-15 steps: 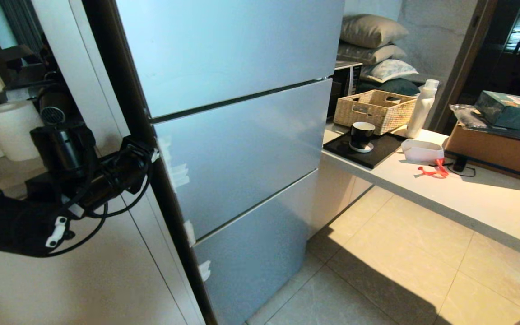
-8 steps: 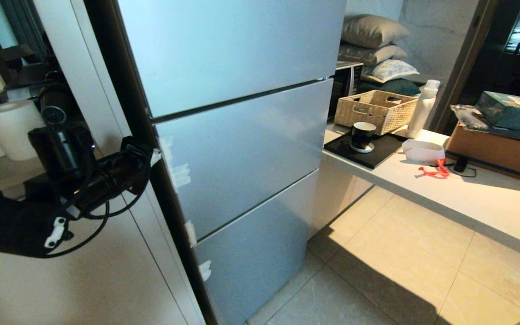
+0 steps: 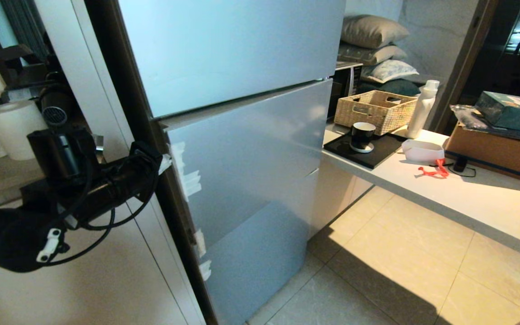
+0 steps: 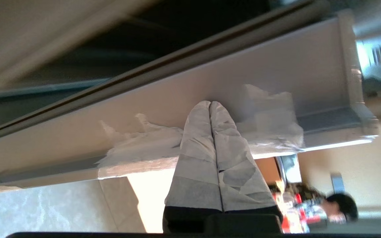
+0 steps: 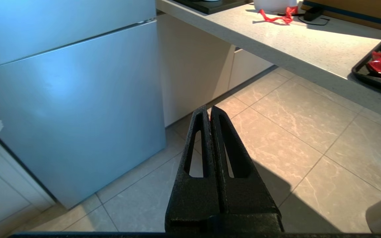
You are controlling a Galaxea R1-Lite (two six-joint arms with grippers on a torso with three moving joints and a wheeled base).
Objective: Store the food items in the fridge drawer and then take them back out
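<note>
Now the left gripper (image 4: 210,104) sits at the hinge-free side edge of the middle fridge door (image 3: 251,153), its tape-wrapped fingers (image 4: 223,145) pressed together with nothing between them; the tips touch the door's edge among patches of white tape (image 4: 270,122). That door stands slightly ajar, its near edge forward of the upper panel (image 3: 224,49) above the gripper. Right gripper (image 5: 210,109): black jaws together, empty, hanging over the tiled floor (image 5: 293,132), well apart from the fridge. Counter (image 3: 458,194) lies far to the right of the left gripper, carrying a wicker basket (image 3: 375,110) and a thin red strip (image 3: 434,170). A red snack packet lies on a black tray on the counter; no fridge drawer is visible in any view.
</note>
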